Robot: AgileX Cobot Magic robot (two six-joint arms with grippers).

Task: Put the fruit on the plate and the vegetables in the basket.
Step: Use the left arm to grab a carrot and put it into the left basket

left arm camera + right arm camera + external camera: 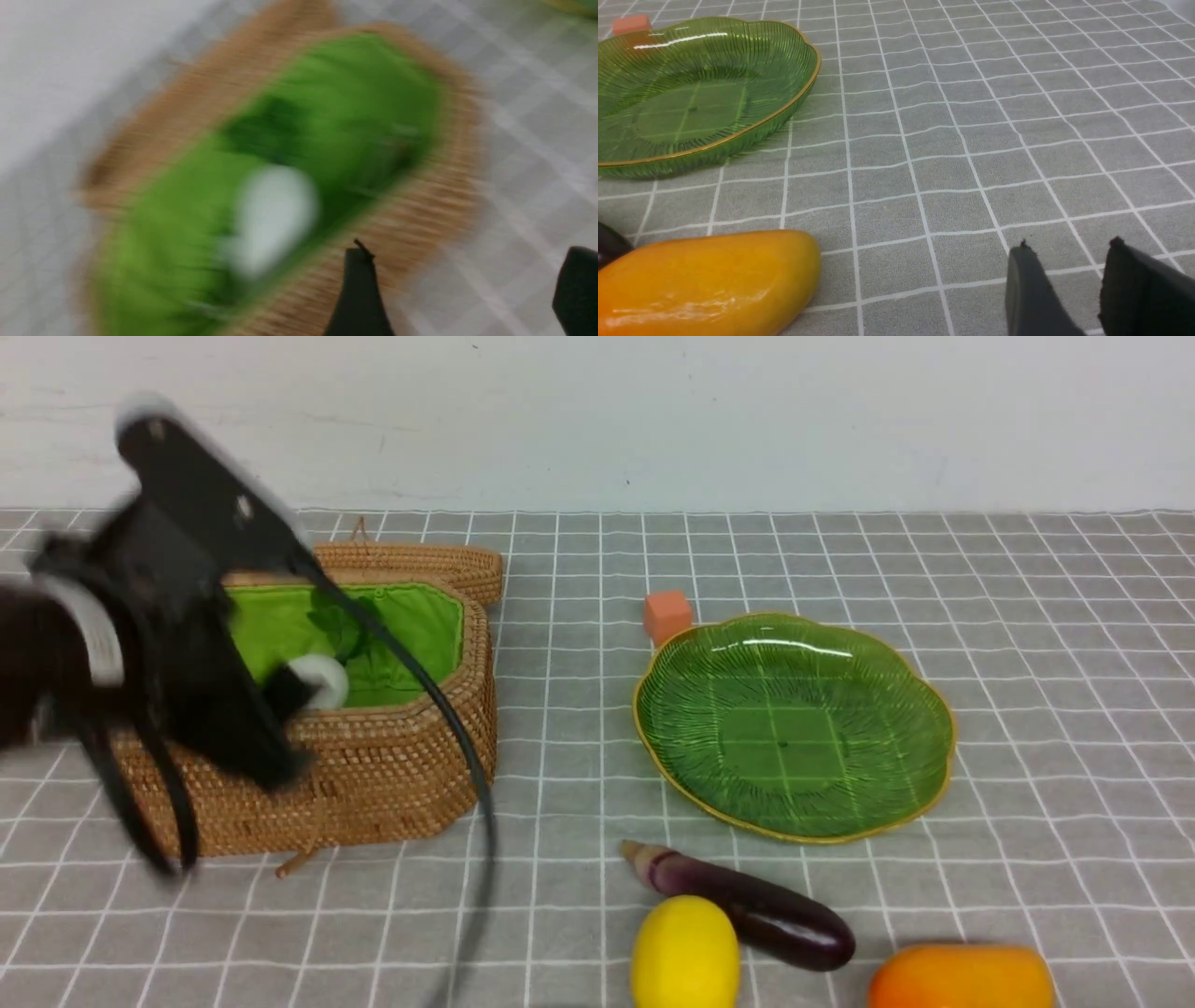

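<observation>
The wicker basket (392,775) stands open at the left, and the white radish (322,679) lies on its green lining. My left arm (187,616) is blurred above the basket's near left corner. In the left wrist view the radish (273,214) rests in the basket (420,210), and my left gripper (467,289) is open and holds nothing. The green plate (794,728) is empty. The eggplant (756,910), lemon (684,952) and orange fruit (962,978) lie near the front edge. My right gripper (1069,247) is open over bare cloth, beside the orange fruit (705,280).
A small orange cube (667,614) sits just behind the plate's far left rim. The basket's wicker lid (439,565) leans behind the basket. A black cable (467,756) from the left arm hangs in front of the basket. Grey checked cloth covers the table.
</observation>
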